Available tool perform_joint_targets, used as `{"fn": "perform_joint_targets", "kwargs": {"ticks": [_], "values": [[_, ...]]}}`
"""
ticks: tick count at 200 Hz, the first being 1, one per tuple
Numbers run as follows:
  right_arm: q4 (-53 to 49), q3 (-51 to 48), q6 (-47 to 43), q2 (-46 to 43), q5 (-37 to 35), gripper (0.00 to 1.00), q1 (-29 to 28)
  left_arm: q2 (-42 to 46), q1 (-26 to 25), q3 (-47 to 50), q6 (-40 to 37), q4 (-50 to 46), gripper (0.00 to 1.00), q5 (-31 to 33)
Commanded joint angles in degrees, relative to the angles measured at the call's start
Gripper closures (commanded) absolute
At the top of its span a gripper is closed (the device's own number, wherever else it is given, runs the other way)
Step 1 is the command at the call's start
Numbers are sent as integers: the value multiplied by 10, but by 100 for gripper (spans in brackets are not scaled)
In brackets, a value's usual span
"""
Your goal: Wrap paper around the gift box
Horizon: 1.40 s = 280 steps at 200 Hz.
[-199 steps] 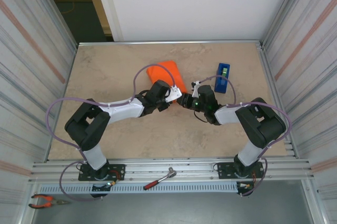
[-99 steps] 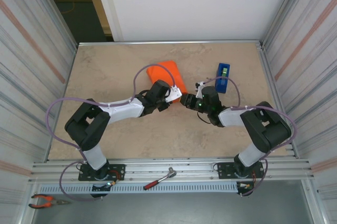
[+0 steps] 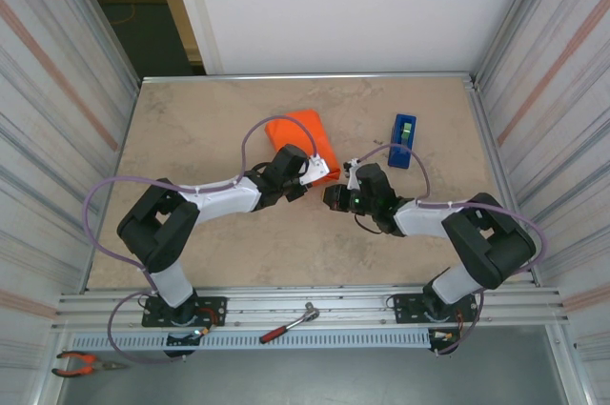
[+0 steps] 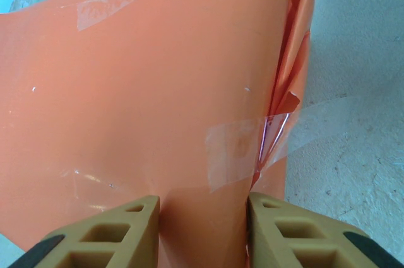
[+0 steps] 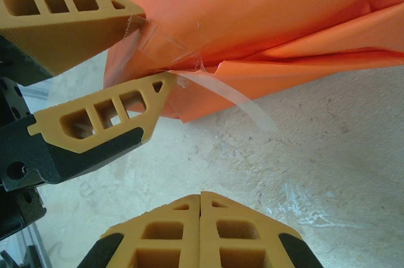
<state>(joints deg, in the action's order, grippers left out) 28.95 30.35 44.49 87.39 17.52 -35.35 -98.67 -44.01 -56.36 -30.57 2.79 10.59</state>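
Table (image 3: 191, 138): tan, stone-patterned, walled on three sides. The paper (image 3: 303, 133) lay folded into an orange parcel at mid-table, slightly toward the far side; the gift box was covered by it and was judged to sit inside. The blue tape dispenser (image 3: 404, 141) stood well apart to the right of the parcel. The left gripper (image 3: 319, 172) was at the parcel's near right corner, and both wrist views had its fingers part-way apart with the folded paper edge between them, tips against the sheet, so it was read as pinching the paper there. The right gripper (image 3: 334, 197) hung just near of that corner, clear of the paper, with its fingers pressed together on nothing. A strip of clear tape (image 4: 237, 154) bridged the side seam, and its loose tail (image 5: 243, 107) stuck out over the bare table. The end flap beside it gaped, with creased layers showing. Judgement on handling: the sheet looked thin, light and slick, likely to crease or tear if pulled hard, and the small box inside probably gave little weight to resist sliding. A hold on a flat face over the box seemed safer than one on a free edge. The open end flap looked like the place to press down, with the hanging tape tail smoothed onto it.
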Motion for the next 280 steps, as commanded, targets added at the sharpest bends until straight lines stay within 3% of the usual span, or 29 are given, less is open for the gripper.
{"fn": "perform_joint_targets", "kwargs": {"ticks": [1, 159, 188, 280], "values": [[-9, 23, -9, 14, -15, 97, -2, -11, -4, 3, 14, -64, 63, -8], [32, 124, 15, 140, 39, 100, 45, -14, -7, 1, 10, -67, 63, -8], [34, 127, 17, 150, 43, 96, 44, -14, -7, 1, 10, -66, 63, -8], [19, 45, 15, 61, 31, 98, 57, -12, -9, 3, 12, -67, 63, -8]]}}
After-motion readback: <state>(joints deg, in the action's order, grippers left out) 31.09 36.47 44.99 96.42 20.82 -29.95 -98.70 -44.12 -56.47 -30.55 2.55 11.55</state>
